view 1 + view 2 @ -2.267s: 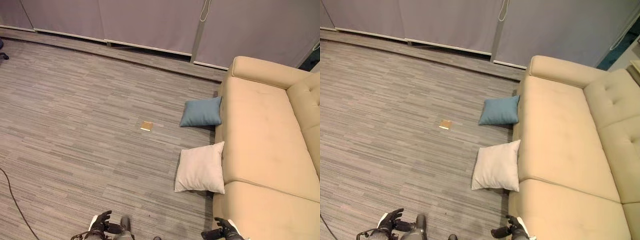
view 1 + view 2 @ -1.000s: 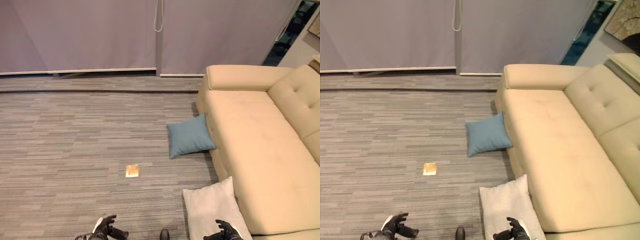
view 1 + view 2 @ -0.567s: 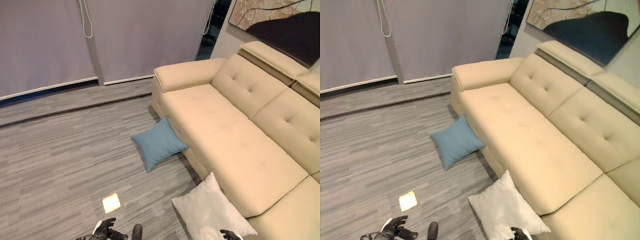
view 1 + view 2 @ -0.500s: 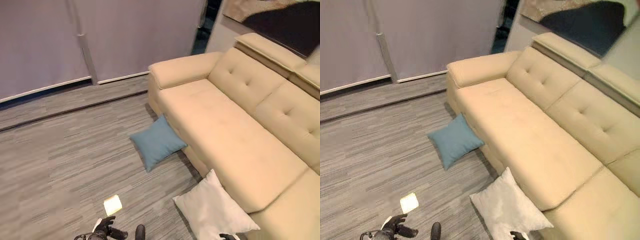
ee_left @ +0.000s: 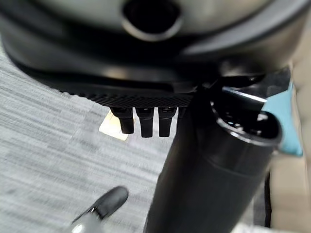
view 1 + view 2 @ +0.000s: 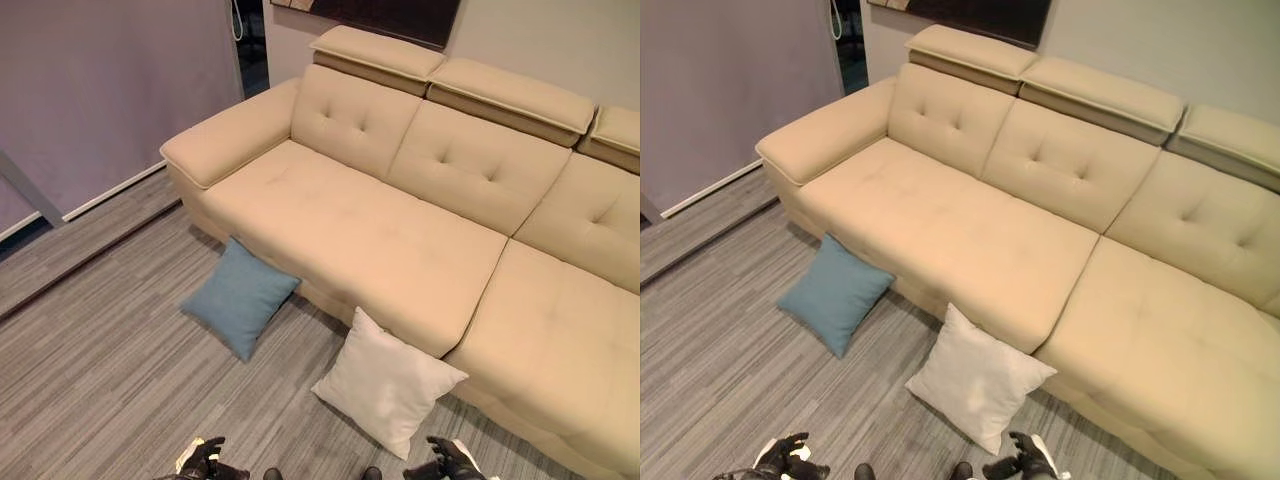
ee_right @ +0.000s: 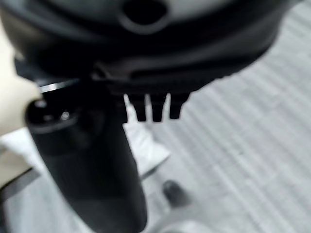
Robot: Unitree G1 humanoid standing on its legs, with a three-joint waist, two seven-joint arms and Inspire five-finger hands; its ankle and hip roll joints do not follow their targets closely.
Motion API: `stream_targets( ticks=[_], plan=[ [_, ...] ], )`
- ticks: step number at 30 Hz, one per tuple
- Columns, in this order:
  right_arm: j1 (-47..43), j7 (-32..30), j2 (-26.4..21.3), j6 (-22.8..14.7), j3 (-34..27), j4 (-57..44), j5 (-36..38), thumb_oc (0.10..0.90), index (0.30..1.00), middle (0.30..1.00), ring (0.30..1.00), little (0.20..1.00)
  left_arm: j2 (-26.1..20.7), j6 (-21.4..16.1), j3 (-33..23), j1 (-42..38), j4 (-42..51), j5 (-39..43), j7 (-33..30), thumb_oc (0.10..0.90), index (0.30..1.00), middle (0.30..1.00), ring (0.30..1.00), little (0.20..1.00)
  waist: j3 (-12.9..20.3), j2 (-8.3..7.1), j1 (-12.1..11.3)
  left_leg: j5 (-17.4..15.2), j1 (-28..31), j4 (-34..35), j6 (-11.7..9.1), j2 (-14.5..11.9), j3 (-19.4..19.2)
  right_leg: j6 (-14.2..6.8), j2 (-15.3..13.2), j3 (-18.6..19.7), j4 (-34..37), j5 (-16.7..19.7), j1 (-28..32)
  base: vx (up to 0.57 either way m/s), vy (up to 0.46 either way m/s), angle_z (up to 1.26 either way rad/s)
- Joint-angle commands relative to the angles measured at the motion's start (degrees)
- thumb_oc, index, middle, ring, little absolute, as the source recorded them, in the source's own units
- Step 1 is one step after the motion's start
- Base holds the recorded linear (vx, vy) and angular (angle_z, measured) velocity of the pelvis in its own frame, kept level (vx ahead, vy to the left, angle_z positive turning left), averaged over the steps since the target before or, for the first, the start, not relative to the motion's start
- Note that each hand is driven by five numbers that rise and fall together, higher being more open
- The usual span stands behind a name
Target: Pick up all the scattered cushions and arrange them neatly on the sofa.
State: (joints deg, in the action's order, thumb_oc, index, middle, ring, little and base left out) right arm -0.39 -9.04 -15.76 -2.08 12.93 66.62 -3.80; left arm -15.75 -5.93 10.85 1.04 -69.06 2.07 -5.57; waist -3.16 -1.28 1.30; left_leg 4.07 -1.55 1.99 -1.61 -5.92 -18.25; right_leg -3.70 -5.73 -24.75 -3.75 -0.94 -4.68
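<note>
A blue cushion (image 6: 240, 297) lies on the grey floor against the front of the beige sofa (image 6: 380, 230), below its left seat. To its right a white cushion (image 6: 385, 382) leans on the sofa's front where two seats meet. No cushion lies on the sofa's seats. My left hand (image 6: 205, 462) hangs low at the bottom edge, open and holding nothing, well short of the blue cushion. My right hand (image 6: 450, 462) hangs low just right of the white cushion's near corner, open with nothing in it. Its fingers (image 7: 155, 109) point down, and the white cushion (image 7: 146, 145) shows past them.
The sofa has a wide armrest (image 6: 225, 140) at its left end and raised headrests (image 6: 510, 95) along the back. A grey curtain wall (image 6: 90, 90) stands to the left. A small brass floor plate (image 5: 112, 130) shows past the left hand's fingers. Striped carpet (image 6: 90, 400) spreads in front.
The whole picture has swung round, so the camera now faces the sofa's front. Both cushions lie where they were. Both hands still hang low and hold nothing.
</note>
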Motion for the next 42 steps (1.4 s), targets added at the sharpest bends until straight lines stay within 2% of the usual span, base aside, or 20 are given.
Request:
stream_targets(
  ticks=[1, 3, 4, 6, 7, 8, 11, 15, 22, 26, 30, 32, 34, 36, 42],
  plan=[
    [-2.8, -2.0, -2.3, -1.0, -0.1, -0.1, -0.5, 0.800, 0.900, 0.900, 0.900, 0.900, -0.9, -1.6, -0.4, -2.8, -0.6, -1.3, 0.0, 0.800, 0.900, 0.900, 0.900, 0.900, -0.9, -3.39, 1.3, -8.5, -0.8, -6.9, -1.1, 3.1, 1.7, -2.4, 0.0, 6.1, 4.4, 1.1, 1.9, 0.02, -0.098, -0.20],
    [-2.8, -2.3, -2.7, -1.0, 0.1, 0.4, -0.2, 0.800, 0.900, 0.900, 0.900, 0.900, -0.5, -1.5, -0.3, -2.9, -0.5, -1.0, 0.0, 0.800, 0.900, 0.900, 0.900, 0.900, -1.4, -3.79, 1.2, -9.6, -1.9, -11.9, -1.4, 1.8, 2.2, -1.6, 0.6, 7.7, 4.6, 0.6, 2.7, 0.03, -0.060, -0.44],
    [-2.7, -2.2, -3.1, -1.0, 0.3, 0.7, 0.1, 0.800, 0.900, 0.900, 0.900, 0.900, 0.0, -1.6, 0.2, -3.1, 0.0, 0.1, 0.0, 0.800, 0.900, 0.900, 0.900, 0.900, -2.2, -3.96, 0.1, -8.5, -4.1, -16.1, -1.7, 2.3, 7.4, -0.6, 1.6, 10.1, 4.4, 0.2, 3.1, 0.05, -0.012, -0.72],
    [-2.5, -2.3, -3.3, -1.1, 0.3, 1.3, 0.3, 0.800, 0.900, 0.900, 0.900, 0.900, 0.5, -1.5, 1.2, -3.5, -0.1, 0.8, 0.0, 0.800, 0.900, 0.900, 0.900, 0.900, -2.4, -4.88, -0.7, -9.1, -6.4, -14.6, -1.8, 4.0, 13.3, -0.6, 1.7, 12.5, 4.3, -0.1, 3.8, 0.12, 0.010, -0.93],
    [-2.4, -2.3, -3.4, -1.1, 0.4, 1.4, 0.2, 0.800, 0.900, 0.900, 0.900, 0.900, 0.6, -1.5, 1.4, -3.5, -0.3, 0.9, -0.1, 0.800, 0.900, 0.900, 0.900, 0.900, -2.4, -5.04, -0.9, -8.6, -6.9, -13.6, -2.1, 4.3, 14.9, -0.6, 1.8, 13.2, 4.2, -0.2, 4.0, 0.19, 0.044, -0.86],
    [-2.6, -2.4, -3.5, -1.0, 0.6, 1.8, 0.0, 0.800, 0.900, 0.900, 0.900, 0.900, 0.7, -1.6, 1.7, -3.7, -0.4, 1.4, -0.2, 0.800, 0.900, 0.900, 0.900, 0.900, -2.6, -5.02, -1.7, -6.9, -8.1, -11.4, -2.6, 5.1, 19.5, -0.6, 2.5, 14.9, 4.0, -0.4, 4.5, 0.16, 0.053, -0.56],
    [-2.8, -2.5, -3.9, -1.0, 0.7, 2.1, -0.4, 0.800, 0.900, 0.900, 0.900, 0.900, 0.9, -1.4, 1.6, -4.0, -0.6, 1.9, 0.0, 0.800, 0.900, 0.900, 0.900, 0.900, -2.5, -4.16, -2.3, -5.2, -8.1, -8.0, -2.9, 5.4, 23.5, -0.8, 3.4, 17.5, 3.7, -1.5, 5.4, 0.14, 0.104, -0.54],
    [-2.8, -2.2, -3.3, -1.0, 0.9, 1.9, -0.8, 0.800, 0.900, 0.900, 0.900, 0.900, 0.7, -1.2, 1.0, -3.5, -1.3, 1.5, 0.3, 0.800, 0.900, 0.900, 0.900, 0.900, -1.8, -4.01, -2.4, -5.5, -6.3, -7.1, -2.5, 5.2, 22.9, -1.2, 3.0, 18.9, 3.2, -1.8, 5.7, 0.14, 0.147, -0.67],
    [-4.3, -2.0, -1.8, -1.0, 1.7, -0.1, -0.8, 0.800, 0.900, 0.900, 0.900, 0.900, -1.5, -1.4, -0.8, -3.7, -1.2, 1.6, -0.6, 0.800, 0.900, 0.900, 0.900, 0.900, -1.5, -4.58, -3.5, -7.4, -3.9, -6.0, 0.6, 6.2, 17.4, -4.3, -0.1, 22.3, 0.4, 0.3, 2.1, 0.05, 0.213, -0.46],
    [-5.7, -2.3, -1.6, -1.4, 2.1, -1.8, -0.4, 0.800, 0.900, 0.900, 0.900, 0.900, -2.6, -1.7, -1.7, -4.0, -0.7, 2.5, -0.9, 0.800, 0.900, 0.900, 0.900, 0.900, -2.5, -4.59, -4.4, -7.1, -3.9, -4.6, 1.4, 6.2, 16.2, -5.9, -1.4, 20.3, -2.1, 1.7, -1.3, -0.04, 0.054, -0.42],
    [-6.8, -2.4, -1.8, -1.7, 2.2, -3.7, 0.5, 0.800, 0.900, 0.900, 0.900, 0.900, -3.5, -2.0, -1.4, -5.1, -0.2, 3.0, -1.3, 0.800, 0.900, 0.900, 0.900, 0.900, -4.1, -4.74, -4.4, -7.4, -4.5, -4.8, 1.5, 6.2, 15.4, -5.5, -2.6, 17.4, -1.4, 3.0, -3.9, -0.05, -0.019, -0.36],
    [-7.2, -3.0, -2.7, -2.1, 1.6, -4.7, 1.4, 0.800, 0.900, 0.900, 0.900, 0.900, -3.4, -2.5, -0.8, -6.6, 0.7, 3.8, -1.7, 0.800, 0.900, 0.900, 0.900, 0.900, -4.9, -4.76, -3.8, -7.7, -7.3, -6.5, 1.3, 6.8, 15.8, -4.9, -3.2, 17.1, 0.1, 3.3, -4.6, -0.11, -0.069, 0.09],
    [-8.8, -4.2, -3.5, -2.3, 1.1, -4.7, 3.4, 0.800, 0.900, 0.900, 0.900, 0.900, -2.8, -3.5, 0.0, -9.3, 3.2, 7.1, -2.6, 0.800, 0.900, 0.900, 0.900, 0.900, -6.4, -4.27, -3.2, -7.3, -11.9, -7.4, 0.8, 6.6, 16.0, -4.2, -3.6, 16.3, 0.0, 4.1, -8.2, -0.18, -0.134, 0.30],
    [-9.4, -4.8, -3.7, -2.6, 0.5, -4.8, 4.6, 0.800, 0.900, 0.900, 0.900, 0.900, -2.7, -3.9, 0.3, -10.4, 4.1, 8.3, -2.9, 0.800, 0.900, 0.900, 0.900, 0.900, -7.1, -4.02, -3.0, -7.0, -13.5, -7.9, 0.5, 6.5, 16.3, -4.0, -3.8, 16.1, -0.3, 4.2, -9.7, -0.12, -0.081, 0.17],
    [-14.2, -7.5, -5.0, -4.8, -2.8, -9.6, 13.8, 0.800, 0.900, 0.900, 0.900, 0.900, -4.2, -6.6, 1.7, -16.9, 12.3, 16.4, -6.2, 0.800, 0.900, 0.900, 0.900, 0.900, -10.7, -2.55, -1.7, -6.1, -27.1, -14.2, -0.3, 6.1, 17.4, -2.6, -4.3, 15.4, -6.3, 3.8, -23.5, -0.17, -0.081, 0.09]
  ],
)
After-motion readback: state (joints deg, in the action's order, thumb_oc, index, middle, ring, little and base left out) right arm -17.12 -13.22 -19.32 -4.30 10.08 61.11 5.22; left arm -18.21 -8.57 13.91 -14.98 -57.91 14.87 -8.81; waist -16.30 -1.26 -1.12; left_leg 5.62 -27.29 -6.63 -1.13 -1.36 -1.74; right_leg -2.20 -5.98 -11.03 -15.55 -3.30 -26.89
